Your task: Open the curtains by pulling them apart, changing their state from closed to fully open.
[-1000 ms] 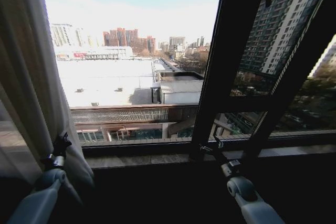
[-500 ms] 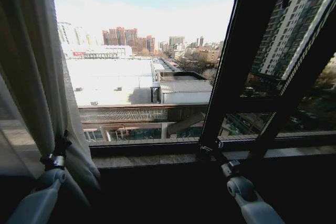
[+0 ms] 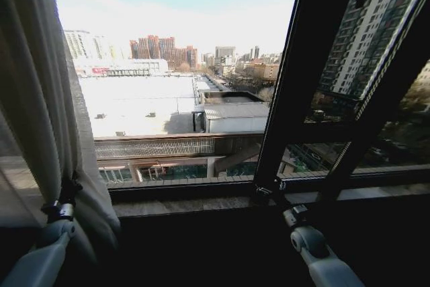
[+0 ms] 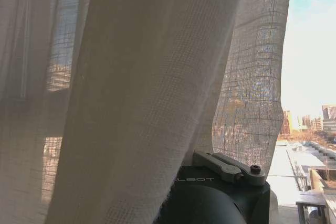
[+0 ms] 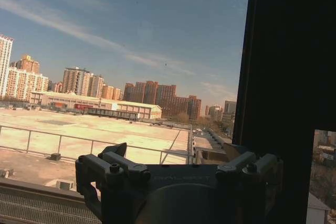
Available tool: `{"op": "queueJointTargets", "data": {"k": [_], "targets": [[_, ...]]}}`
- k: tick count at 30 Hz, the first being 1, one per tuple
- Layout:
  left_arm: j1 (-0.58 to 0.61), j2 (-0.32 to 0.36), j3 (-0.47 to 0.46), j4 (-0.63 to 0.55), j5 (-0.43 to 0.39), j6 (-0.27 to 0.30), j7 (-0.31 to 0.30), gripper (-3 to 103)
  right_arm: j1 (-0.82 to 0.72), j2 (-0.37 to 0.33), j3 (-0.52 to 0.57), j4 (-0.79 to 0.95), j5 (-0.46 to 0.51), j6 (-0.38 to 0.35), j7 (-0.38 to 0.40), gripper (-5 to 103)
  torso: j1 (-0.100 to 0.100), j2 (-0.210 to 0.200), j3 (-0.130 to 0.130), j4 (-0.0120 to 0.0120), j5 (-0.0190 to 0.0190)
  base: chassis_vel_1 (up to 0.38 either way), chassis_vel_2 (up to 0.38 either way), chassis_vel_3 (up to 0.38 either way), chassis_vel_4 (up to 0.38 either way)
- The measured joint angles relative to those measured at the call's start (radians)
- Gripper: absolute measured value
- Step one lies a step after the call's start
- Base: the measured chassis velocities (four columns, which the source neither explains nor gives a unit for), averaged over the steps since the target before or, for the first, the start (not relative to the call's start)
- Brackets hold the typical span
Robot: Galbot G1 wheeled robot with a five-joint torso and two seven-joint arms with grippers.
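Two arms show in the head view. Sheer white pleated curtain (image 3: 40,99) hangs bunched at far left of the window, cream-beige in its thick folds, w/ the glass to its right uncovered. Left gripper (image 3: 65,189) sits low at left, its dark tip pressed into the curtain's lower folds, white forearm below it; fabric hides the fingers, so whether they pinch cloth or not can't be told. Right gripper (image 3: 269,189) is low at centre-right, just at the foot of the dark vertical window frame post (image 3: 295,78), near the stone-coloured sill (image 3: 188,205). It touches no curtain; finger spread unclear from here. Beyond the glass: wide white flat rooftop (image 3: 141,102), red-brown towers far off.

Left wrist view: curtain (image 4: 131,87) hangs as a broad coarse-weave fold right against the black gripper body (image 4: 215,195), draped over one side of it. A grey finger link w/ a screw shows next to the fabric; fingertips hidden by cloth. Sky and bldgs show thru the thin weave and past its edge.

Right wrist view: right gripper (image 5: 178,169) has dark fingers (image 5: 105,163) set wide apart, nothing betw. them, facing the glass. Frame post (image 5: 289,66) stands close beside it, dark against sky.
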Motion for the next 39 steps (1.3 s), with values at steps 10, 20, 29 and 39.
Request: {"op": "queueJointTargets", "data": {"k": [10, 20, 29, 39], "targets": [[-0.019, 0.04, -0.073, 0.089, 0.054, 0.006, -0.069, 0, 0.0, 0.0, 0.0, 0.0, 0.0, 0.0, 0.0, 100, 0.0, 0.0, 0.0, -0.0006, -0.0002, 0.0, 0.0, 0.0, 0.0], [0.014, -0.007, -0.063, -0.008, 0.086, 0.01, -0.097, 0, 0.0, 0.0, 0.0, 0.0, 0.0, 0.0, 0.0, 100, 0.0, 0.0, 0.0, -0.0008, 0.0001, 0.0, 0.0, 0.0, 0.0], [0.14, -0.041, -0.053, -0.235, 0.017, 0.075, -0.039, 11, 0.0, 0.0, 0.0, 0.0, 0.0, 0.0, 0.0, 100, 0.0, 0.0, 0.0, -0.0004, 0.0001, 0.0, 0.0, 0.0, 0.0], [0.243, -0.085, -0.057, -0.427, 0.113, 0.134, -0.1, 43, 0.0, 0.0, 0.0, 0.0, 0.0, 0.0, 0.0, 100, 0.0, 0.0, 0.0, -0.0007, 0.0002, 0.0, 0.0, 0.0, 0.0]]}}
